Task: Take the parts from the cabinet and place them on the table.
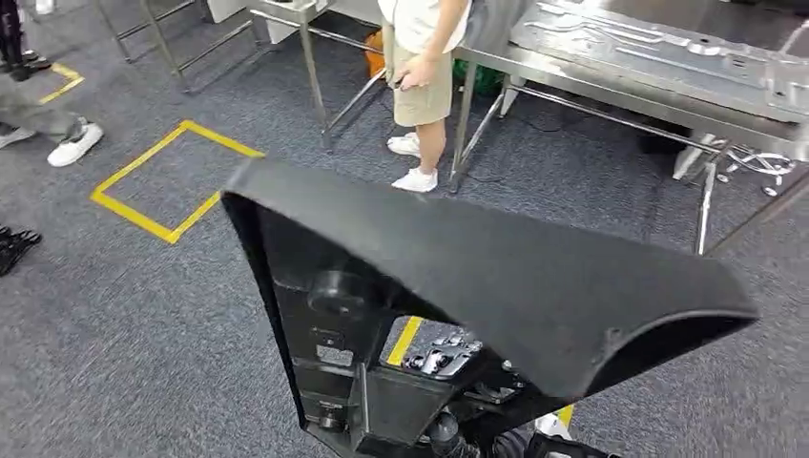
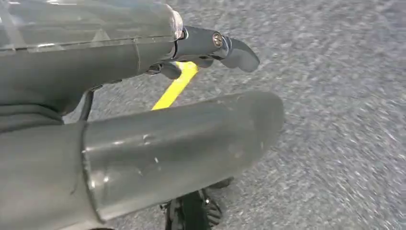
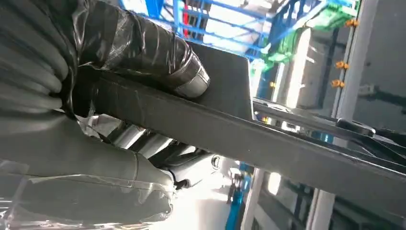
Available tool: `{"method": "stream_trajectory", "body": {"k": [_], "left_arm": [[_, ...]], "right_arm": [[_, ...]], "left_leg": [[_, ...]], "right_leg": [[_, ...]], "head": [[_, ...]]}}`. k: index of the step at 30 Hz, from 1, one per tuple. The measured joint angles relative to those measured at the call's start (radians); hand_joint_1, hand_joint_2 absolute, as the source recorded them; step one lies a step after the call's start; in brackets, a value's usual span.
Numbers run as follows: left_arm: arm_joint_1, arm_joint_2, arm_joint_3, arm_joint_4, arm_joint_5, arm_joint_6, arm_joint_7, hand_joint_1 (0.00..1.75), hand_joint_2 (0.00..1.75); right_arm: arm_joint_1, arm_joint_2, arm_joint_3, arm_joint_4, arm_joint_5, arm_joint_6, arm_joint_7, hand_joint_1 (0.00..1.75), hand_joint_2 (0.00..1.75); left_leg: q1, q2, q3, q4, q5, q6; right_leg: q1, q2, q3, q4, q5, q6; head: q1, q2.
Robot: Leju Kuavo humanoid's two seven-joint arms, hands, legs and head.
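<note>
Right hand (image 3: 95,96) is clamped on the edge of the black part (image 1: 496,277). Looks stiff, light-ish plastic but bulky, so keep that edge grip firm. Left hand (image 2: 143,120) hangs with fingers apart, holding nothing.

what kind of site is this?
Likely a factory or workshop floor: steel tables carrying a pressed metal panel, yellow floor markings, blue racking.

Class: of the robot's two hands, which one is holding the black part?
The right hand: it grips the black part's edge. The left hand hangs over carpet, holding nothing.
</note>
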Motion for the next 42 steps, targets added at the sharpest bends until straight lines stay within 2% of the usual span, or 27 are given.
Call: {"method": "stream_trajectory", "body": {"k": [3, 4, 6, 7, 9, 10, 12, 13, 14, 15, 19, 20, 21, 22, 24, 25, 27, 29, 30, 34, 35, 36, 37, 39, 40, 41, 42], "left_arm": [[-0.001, 0.000, 0.002, 0.000, -0.001, 0.000, -0.001, 0.00, 0.00], [-0.004, -0.003, 0.002, 0.000, -0.003, -0.001, -0.001, 0.00, 0.00], [-0.007, -0.006, 0.002, 0.000, -0.004, -0.003, -0.003, 0.00, 0.00], [-0.003, -0.006, 0.002, 0.000, -0.007, -0.005, -0.003, 0.00, 0.00], [0.002, -0.007, 0.002, 0.000, -0.007, -0.006, -0.003, 0.00, 0.00], [0.002, -0.008, 0.002, 0.000, -0.008, -0.006, -0.003, 0.00, 0.00], [-0.002, -0.009, 0.002, 0.000, -0.008, -0.008, -0.005, 0.00, 0.00], [-0.003, -0.012, 0.002, 0.000, -0.009, -0.007, -0.010, 0.00, 0.00], [-0.004, -0.014, 0.002, 0.000, -0.009, -0.007, -0.014, 0.00, 0.00], [-0.003, -0.015, 0.002, 0.000, -0.009, -0.007, -0.016, 0.00, 0.00], [-0.006, -0.020, 0.003, 0.000, -0.006, -0.003, -0.014, 0.00, 0.00], [-0.008, -0.021, 0.003, 0.000, -0.006, -0.002, -0.013, 0.00, 0.00], [-0.008, -0.022, 0.004, 0.000, -0.006, -0.001, -0.013, 0.00, 0.00], [-0.007, -0.023, 0.005, 0.000, -0.006, 0.000, -0.012, 0.00, 0.00], [0.000, -0.023, 0.006, 0.000, -0.006, 0.001, -0.010, 0.00, 0.00], [0.003, -0.023, 0.006, 0.000, -0.006, 0.001, -0.007, 0.00, 0.00], [0.003, -0.024, 0.006, 0.000, -0.009, -0.009, -0.006, 0.00, 0.00], [0.002, -0.025, 0.006, 0.000, -0.008, -0.016, -0.010, 0.00, 0.00], [0.003, -0.025, 0.007, 0.000, -0.005, -0.018, -0.014, 0.00, 0.00], [-0.002, -0.026, 0.012, 0.000, 0.000, -0.024, -0.019, 0.00, 0.00], [-0.004, -0.037, 0.012, 0.000, 0.000, -0.026, -0.019, 0.00, 0.00], [-0.005, -0.035, 0.013, 0.000, 0.000, -0.026, -0.019, 0.00, 0.00], [-0.003, -0.035, 0.014, 0.000, 0.000, -0.026, -0.019, 0.00, 0.00], [0.003, -0.035, 0.016, 0.000, 0.000, -0.026, -0.019, 0.00, 0.00], [0.003, -0.035, 0.017, 0.000, 0.000, -0.026, -0.019, 0.00, 0.00], [0.003, -0.035, 0.019, 0.000, 0.000, -0.026, -0.019, 0.00, 0.00], [0.002, -0.036, 0.021, 0.000, 0.000, -0.026, -0.019, 0.00, 0.00]], "right_arm": [[0.005, 0.002, 0.000, -0.002, 0.000, -0.002, 0.013, 1.75, 1.75], [0.004, 0.002, 0.000, -0.004, 0.002, -0.003, 0.016, 1.75, 1.75], [0.004, 0.002, 0.000, -0.009, 0.003, -0.005, 0.019, 1.75, 1.75], [0.002, 0.003, 0.000, -0.010, 0.004, -0.006, 0.025, 1.75, 1.75], [0.004, 0.003, 0.000, -0.009, 0.004, -0.014, 0.030, 1.75, 1.75], [0.005, 0.003, 0.000, -0.008, 0.004, -0.018, 0.037, 1.75, 1.75], [0.005, 0.003, 0.000, -0.004, 0.001, -0.020, 0.045, 1.75, 1.75], [0.005, 0.003, 0.000, -0.003, 0.001, -0.022, 0.046, 1.75, 1.75], [0.005, 0.003, 0.000, -0.003, 0.001, -0.024, 0.046, 1.75, 1.75], [0.002, 0.003, 0.000, -0.003, 0.000, -0.026, 0.045, 1.75, 1.75], [0.002, 0.002, -0.001, -0.004, -0.006, -0.042, 0.043, 1.75, 1.75], [0.003, 0.001, -0.002, -0.007, -0.007, -0.042, 0.042, 1.75, 1.75], [-0.001, 0.001, -0.003, -0.009, -0.010, -0.042, 0.040, 1.75, 1.75], [-0.004, 0.001, -0.003, -0.009, -0.010, -0.042, 0.040, 1.75, 1.75], [-0.003, -0.001, -0.004, -0.009, -0.010, -0.042, 0.041, 1.75, 1.75], [-0.002, -0.002, -0.004, -0.009, -0.010, -0.042, 0.041, 1.75, 1.75], [-0.001, -0.003, -0.007, -0.009, -0.012, -0.041, 0.041, 1.75, 1.75], [0.000, -0.003, -0.011, -0.010, -0.013, -0.039, 0.040, 1.75, 1.75], [0.000, -0.003, -0.013, -0.011, -0.013, -0.037, 0.040, 1.75, 1.75], [0.008, -0.005, -0.019, -0.012, -0.015, -0.035, 0.040, 1.75, 1.75], [0.010, -0.006, -0.020, -0.015, -0.016, -0.035, 0.040, 1.75, 1.75], [0.009, -0.006, -0.022, -0.017, -0.016, -0.035, 0.039, 1.75, 1.75], [0.007, -0.007, -0.025, -0.018, -0.016, -0.035, 0.039, 1.75, 1.75], [0.011, -0.008, -0.026, -0.018, -0.016, -0.035, 0.040, 1.75, 1.75], [0.012, -0.010, -0.028, -0.018, -0.016, -0.035, 0.040, 1.75, 1.75], [0.012, -0.011, -0.029, -0.018, -0.016, -0.035, 0.040, 1.75, 1.75], [0.012, -0.011, -0.030, -0.018, -0.016, -0.035, 0.040, 1.75, 1.75]], "left_leg": [[-0.008, 0.030, 0.005, -0.004, 0.000, 0.022], [0.004, 0.040, 0.007, -0.014, 0.006, 0.031], [0.003, 0.065, 0.009, -0.018, 0.008, 0.047], [0.001, 0.078, 0.009, -0.018, 0.006, 0.049], [-0.001, 0.107, 0.008, -0.016, 0.003, 0.051], [-0.001, 0.119, 0.009, -0.016, 0.001, 0.048], [0.000, 0.140, 0.015, -0.016, -0.004, 0.045], [0.000, 0.150, 0.023, -0.017, -0.009, 0.041], [-0.001, 0.157, 0.030, -0.017, -0.013, 0.036], [-0.006, 0.164, 0.036, -0.017, -0.018, 0.029], [-0.008, 0.205, 0.053, -0.027, -0.026, 0.005], [-0.001, 0.194, 0.054, -0.019, -0.037, -0.001], [-0.001, 0.147, 0.040, 0.019, -0.063, -0.002], [0.001, 0.117, 0.007, 0.089, -0.103, -0.002], [-0.001, 0.092, -0.082, 0.257, -0.171, -0.005], [-0.002, 0.090, -0.113, 0.306, -0.175, -0.005], [-0.003, 0.088, -0.102, 0.247, -0.104, 0.002], [-0.005, 0.060, -0.034, 0.076, -0.002, 0.014], [-0.007, 0.014, -0.015, 0.016, 0.013, 0.025], [-0.013, 0.039, 0.000, -0.008, 0.005, 0.037], [0.002, 0.055, 0.006, -0.023, 0.013, 0.045], [0.002, 0.063, 0.010, -0.028, 0.013, 0.052], [0.001, 0.075, 0.012, -0.028, 0.012, 0.057], [-0.001, 0.101, 0.012, -0.028, 0.008, 0.059], [-0.001, 0.113, 0.012, -0.027, 0.005, 0.056], [0.001, 0.125, 0.016, -0.027, 0.002, 0.054], [0.001, 0.135, 0.021, -0.027, -0.002, 0.051]], "right_leg": [[-0.007, 0.032, -0.009, -0.009, 0.010, 0.020], [-0.004, 0.039, -0.011, -0.008, 0.009, 0.025], [-0.003, -0.053, -0.036, 0.050, -0.031, 0.031], [-0.007, -0.074, -0.074, 0.124, -0.073, 0.037], [-0.014, -0.085, -0.158, 0.282, -0.136, 0.046], [-0.016, -0.087, -0.176, 0.310, -0.133, 0.048], [-0.018, -0.094, -0.139, 0.230, -0.066, 0.049], [-0.017, -0.109, -0.084, 0.125, -0.011, 0.046], [-0.014, -0.143, -0.035, 0.035, 0.026, 0.039], [-0.003, -0.192, -0.019, -0.002, 0.011, 0.032], [0.005, -0.137, -0.024, -0.006, 0.014, 0.011], [-0.008, -0.125, -0.013, -0.016, 0.020, 0.001], [-0.007, -0.116, -0.011, -0.019, 0.022, -0.006], [-0.006, -0.107, -0.012, -0.019, 0.022, -0.011], [-0.002, -0.080, -0.013, -0.017, 0.020, -0.016], [0.001, -0.066, -0.013, -0.014, 0.019, -0.017], [0.005, -0.038, -0.007, -0.010, 0.014, -0.018], [0.006, -0.015, 0.003, -0.010, 0.009, -0.014], [0.004, -0.005, 0.003, -0.008, 0.007, -0.011], [-0.001, 0.033, -0.012, -0.008, 0.008, 0.015], [0.004, 0.028, -0.009, -0.002, 0.003, 0.018], [0.008, -0.021, -0.019, 0.023, -0.016, 0.024], [0.004, -0.058, -0.052, 0.085, -0.056, 0.030], [-0.008, -0.084, -0.145, 0.256, -0.132, 0.043], [-0.013, -0.085, -0.179, 0.312, -0.142, 0.049], [-0.018, -0.087, -0.185, 0.313, -0.122, 0.054], [-0.022, -0.091, -0.166, 0.268, -0.085, 0.058]], "head": [[0.000, 0.000], [0.000, 0.000], [0.002, 0.000], [0.001, 0.000], [0.001, 0.000], [0.001, 0.000], [0.001, 0.000], [0.001, 0.000], [0.001, 0.000], [0.001, 0.000], [0.001, 0.000], [0.000, 0.000], [0.000, 0.000], [0.000, 0.000], [0.000, 0.000], [0.000, 0.000], [0.000, 0.000], [0.000, 0.000], [0.000, 0.000], [0.000, 0.000], [-0.001, 0.000], [0.001, 0.000], [0.000, 0.000], [0.001, 0.000], [0.001, 0.000], [0.001, 0.000], [0.001, 0.000]]}}
